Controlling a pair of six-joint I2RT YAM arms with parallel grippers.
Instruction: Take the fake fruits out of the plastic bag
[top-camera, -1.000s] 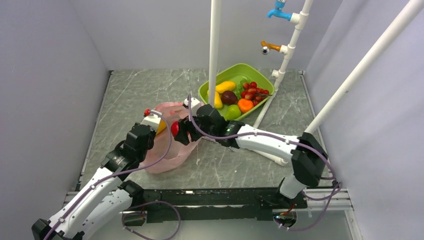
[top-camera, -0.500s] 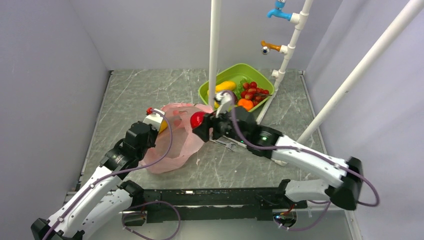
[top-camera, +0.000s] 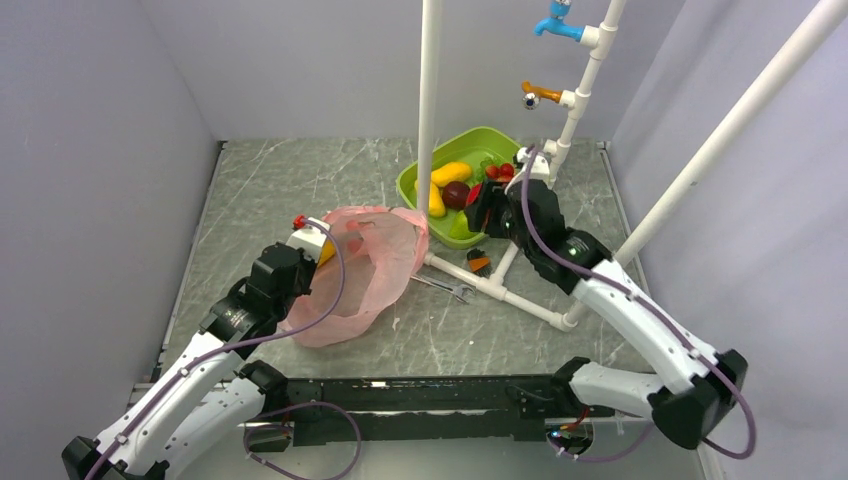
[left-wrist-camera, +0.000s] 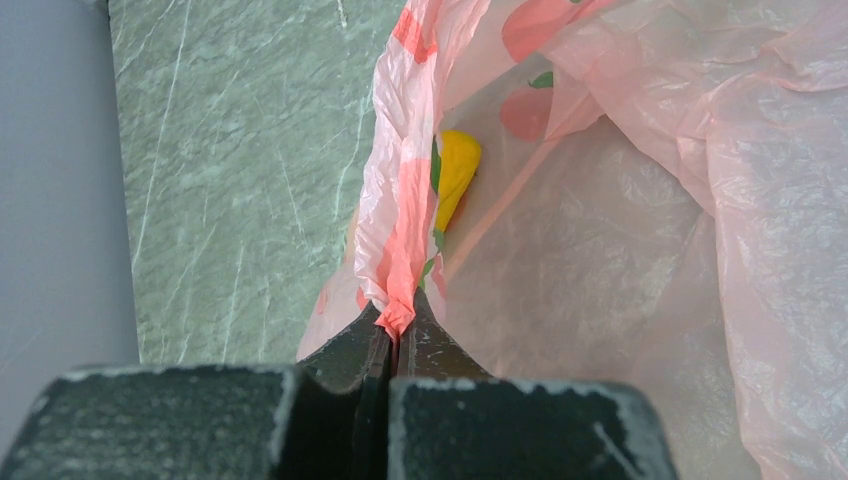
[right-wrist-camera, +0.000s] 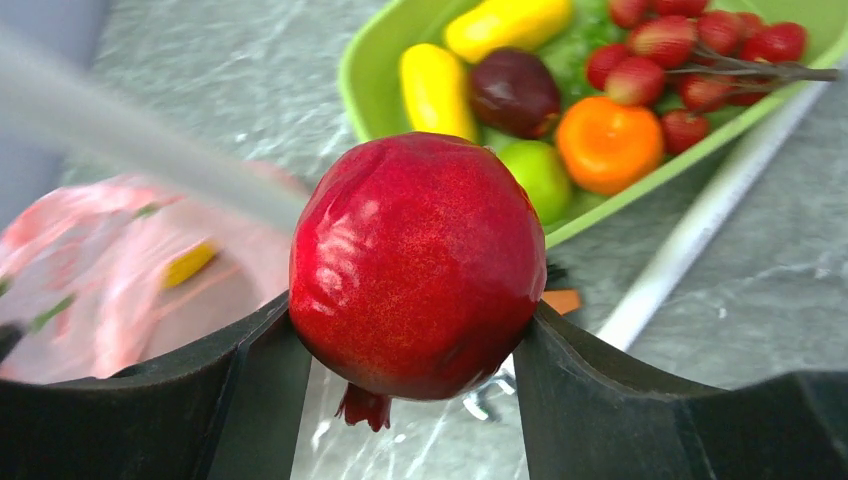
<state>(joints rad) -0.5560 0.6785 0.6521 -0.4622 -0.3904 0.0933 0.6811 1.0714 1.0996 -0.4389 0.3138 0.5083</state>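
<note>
Right wrist view has the red pomegranate (right-wrist-camera: 415, 265) filling the centre of the frame, clamped on both sides by the dark fingers of the right gripper (right-wrist-camera: 410, 312), with a small dark-red stub hanging below it. It is held in the air, clear of the marbled table (right-wrist-camera: 240, 90). In the upper right of that frame lies the green tub (right-wrist-camera: 360, 90), where a green pear (right-wrist-camera: 540, 175) sits beside a round orange fruit (right-wrist-camera: 608, 140) and a red grape cluster (right-wrist-camera: 700, 60) lies along the far side. In the top view this gripper hangs right of centre, about over the tub's near rim.

At the bottom centre of the left wrist view, the left gripper (left-wrist-camera: 397, 335) has its fingers pressed together on a gathered fold of the pink plastic bag (left-wrist-camera: 600, 250), holding the mouth up and open. Through the film in the upper middle of that frame shows one yellow piece (left-wrist-camera: 455, 170), most likely the bananas, lying against the bag's inner wall.

Judged from this, the task is well along: pear and red grapes are out and in the tub, and the pomegranate is out of the bag but not yet set down. What is left is to release the pomegranate into the tub and fetch the yellow piece. Whether anything else hides under the crumpled plastic cannot be told.
</note>
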